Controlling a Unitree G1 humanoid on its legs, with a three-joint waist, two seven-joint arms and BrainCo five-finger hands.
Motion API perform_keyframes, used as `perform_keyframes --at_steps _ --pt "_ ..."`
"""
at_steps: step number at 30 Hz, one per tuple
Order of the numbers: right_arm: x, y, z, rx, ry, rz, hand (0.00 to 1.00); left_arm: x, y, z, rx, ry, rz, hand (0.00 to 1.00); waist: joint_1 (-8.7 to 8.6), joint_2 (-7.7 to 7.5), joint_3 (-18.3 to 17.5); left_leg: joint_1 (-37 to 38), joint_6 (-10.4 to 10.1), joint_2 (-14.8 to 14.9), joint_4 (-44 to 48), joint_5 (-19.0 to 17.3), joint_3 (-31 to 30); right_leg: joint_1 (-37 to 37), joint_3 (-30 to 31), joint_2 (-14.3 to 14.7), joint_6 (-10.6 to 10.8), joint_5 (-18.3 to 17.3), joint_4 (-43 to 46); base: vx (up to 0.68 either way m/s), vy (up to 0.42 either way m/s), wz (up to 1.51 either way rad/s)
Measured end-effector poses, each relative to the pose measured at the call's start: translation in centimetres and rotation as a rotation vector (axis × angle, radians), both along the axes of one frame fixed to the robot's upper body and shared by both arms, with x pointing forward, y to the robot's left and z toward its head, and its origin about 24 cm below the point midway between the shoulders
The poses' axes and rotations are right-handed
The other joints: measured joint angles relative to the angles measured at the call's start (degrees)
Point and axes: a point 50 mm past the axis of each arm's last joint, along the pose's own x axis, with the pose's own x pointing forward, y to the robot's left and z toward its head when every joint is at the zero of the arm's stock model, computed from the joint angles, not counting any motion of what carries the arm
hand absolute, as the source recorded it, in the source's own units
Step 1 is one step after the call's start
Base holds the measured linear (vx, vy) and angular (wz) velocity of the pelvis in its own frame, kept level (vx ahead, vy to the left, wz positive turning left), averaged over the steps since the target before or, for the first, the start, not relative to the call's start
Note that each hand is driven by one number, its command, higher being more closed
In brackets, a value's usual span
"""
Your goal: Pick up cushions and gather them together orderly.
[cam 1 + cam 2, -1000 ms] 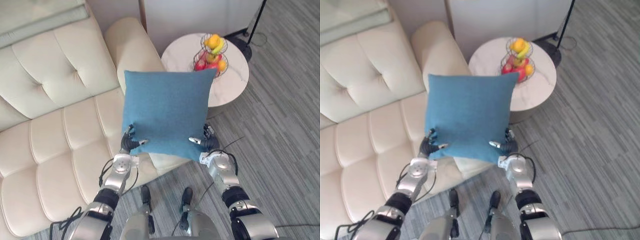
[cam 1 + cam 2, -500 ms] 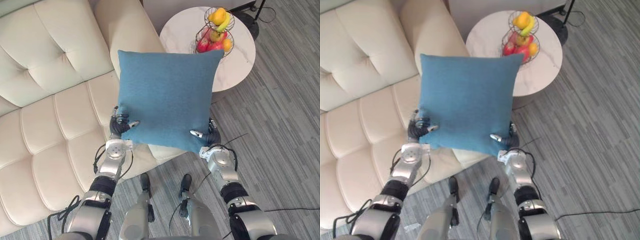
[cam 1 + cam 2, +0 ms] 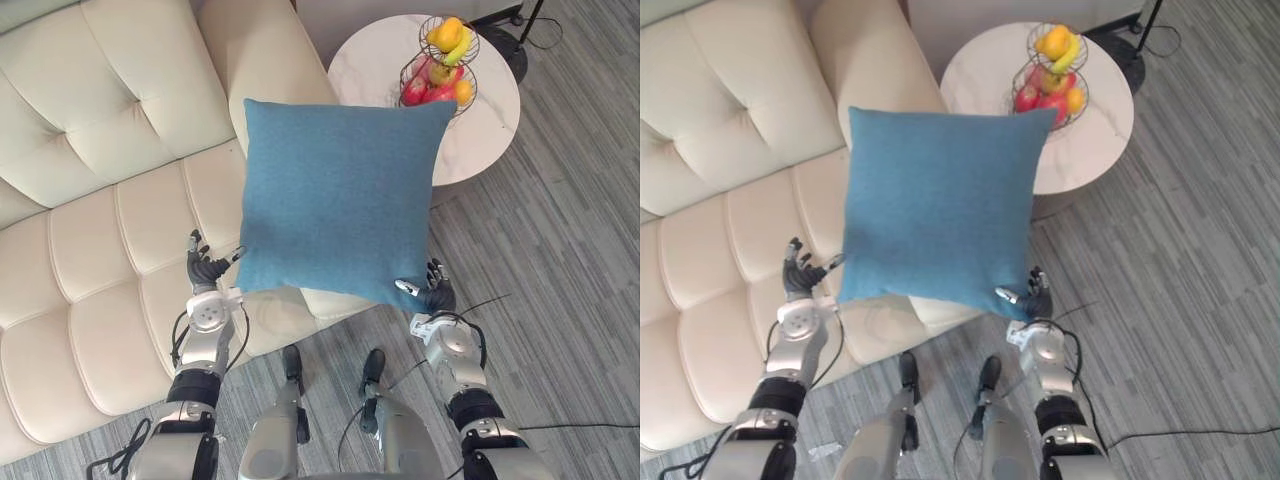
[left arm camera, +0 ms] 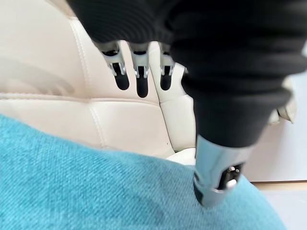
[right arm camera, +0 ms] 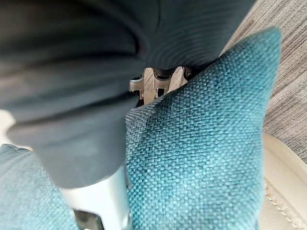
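The cream sofa [image 3: 90, 130] takes the left side, its seat and back free for a landing place. The left hand [image 3: 206, 272] hovers over the seat front with its fingers [image 4: 137, 81] straight and spread, grasping nothing. Its thumb [image 4: 216, 177] lies just at the lower left edge of the cushion [image 3: 338, 200]; whether it touches the cloth I cannot tell.

The blue cushion rests on the arm end of the sofa, broad face toward the head camera, its top corner overlapping the desk edge in view. The right hand [image 3: 432, 297] is at its lower right corner, and the wrist view shows that corner between open thumb and fingers [image 5: 156, 86], so this hand does not carry the cushion yet.

Further right stands the round white desk [image 3: 485, 125] with a wire fruit basket [image 3: 440, 62] on it; grey floor lies beyond.

The step in hand looks like placing both open hands at the lower corners to grasp the cushion. A one-corner pinch on soft cloth would be likely to let it swing or slip; best to bring the left fingers back onto the lower left corner and close both hands before moving far. After that:

- Move both hands together so the cushion does not twist.
- Swing it leftward, away from the basket.
- Lower the bottom edge onto the seat first.
- Lean it square against the sofa back, and open the fingers only once it rests there.
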Motion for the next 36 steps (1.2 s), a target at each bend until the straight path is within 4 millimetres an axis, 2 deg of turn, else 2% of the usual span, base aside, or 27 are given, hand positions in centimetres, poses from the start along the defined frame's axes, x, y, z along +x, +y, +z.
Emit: perform_keyframes --at_steps 7,8,9,13,16,18,23,26,29,32,36 --pt "1.1 0.4 1.5 -0.007 -0.042 0.011 0.0 1.0 -2.9 0.0 0.041 0.021 -0.155 0.0 0.01 -0.06 0.96 -1.53 0.02 -0.07 0.01 0.03 0.1 -1.73 0.11 -0.08 0.0 0.02 0.23 0.03 0.001 -0.01" --pt "1.5 0.7 2.1 -0.014 -0.06 0.017 0.0 1.5 -3.3 0.6 0.047 0.005 -0.172 1.0 0.04 -0.08 1.73 -1.64 0.02 -0.04 0.01 0.03 0.11 -1.83 0.11 -0.06 -0.01 0.04 0.23 0.0 0.0 0.0" --pt "1.9 0.8 2.5 -0.018 -0.072 0.02 1.0 1.9 -3.6 1.2 0.052 -0.009 -0.184 1.0 0.02 -0.08 1.87 -2.42 0.03 -0.02 0.09 0.04 0.11 -2.54 0.12 -0.05 -0.07 0.11 0.26 0.0 0.0 0.0" --pt "2.7 1.6 3.5 -0.028 -0.098 0.037 1.0 2.5 -4.1 2.1 0.064 -0.036 -0.206 1.0 0.02 -0.25 2.86 -3.38 0.09 -0.02 0.26 0.12 0.34 -3.5 0.24 -0.04 -0.18 0.22 0.28 0.02 -0.002 -0.01" --pt "2.9 1.2 3.8 -0.051 -0.098 0.035 1.0 2.8 -4.1 2.7 0.051 -0.057 -0.217 1.0 0.01 -0.24 2.87 -3.44 0.1 -0.1 0.23 0.12 0.45 -3.53 0.41 -0.02 -0.25 0.32 0.07 0.04 -0.004 -0.02" --pt "3.4 1.6 4.7 -0.056 -0.131 0.056 1.0 3.0 -4.2 3.4 0.037 -0.092 -0.232 1.0 0.01 -0.24 2.87 -3.57 0.1 -0.04 0.25 0.12 0.56 -3.52 0.65 0.18 -0.4 0.74 -0.5 0.01 -0.006 -0.05" --pt "3.6 2.0 5.9 -0.054 -0.181 0.074 1.0 2.7 -5.2 5.2 0.009 -0.189 -0.276 1.0 0.08 -0.24 2.86 -2.94 0.1 0.08 0.37 0.12 0.49 -2.51 0.67 0.45 -0.45 0.88 -0.93 0.01 -0.004 0.0" --pt "2.6 1.7 5.5 -0.052 -0.189 0.068 1.0 1.7 -6.4 5.4 -0.017 -0.225 -0.322 1.0 0.0 -0.18 2.82 -0.42 0.08 -0.04 0.29 0.11 0.45 0.62 0.65 0.51 -0.44 0.88 -2.14 0.06 -0.003 0.06" --pt "0.8 1.1 4.6 -0.051 -0.185 0.054 1.0 0.0 -7.4 4.7 -0.06 -0.238 -0.361 1.0 -0.11 0.07 2.5 2.36 -0.02 -0.11 0.03 0.02 0.27 4.33 0.95 0.55 -0.41 0.85 -3.64 0.07 0.008 0.11" --pt "-1.2 0.6 3.5 -0.058 -0.163 0.05 1.0 -1.9 -7.8 3.1 -0.098 -0.203 -0.399 1.0 -0.15 0.17 2.19 5.11 -0.34 -0.13 0.01 -0.26 0.18 7.65 0.87 0.76 -0.18 0.64 -4.66 0.06 0.003 0.07" --pt "-4.1 0.0 1.9 -0.065 -0.116 0.041 1.0 -4.3 -8.3 0.8 -0.156 -0.13 -0.434 1.0 -0.59 1.07 -1.19 7.14 -0.61 -0.17 -0.01 -0.5 -0.57 10.63 0.3 0.9 0.16 0.31 -5.69 0.05 0.004 0.11"
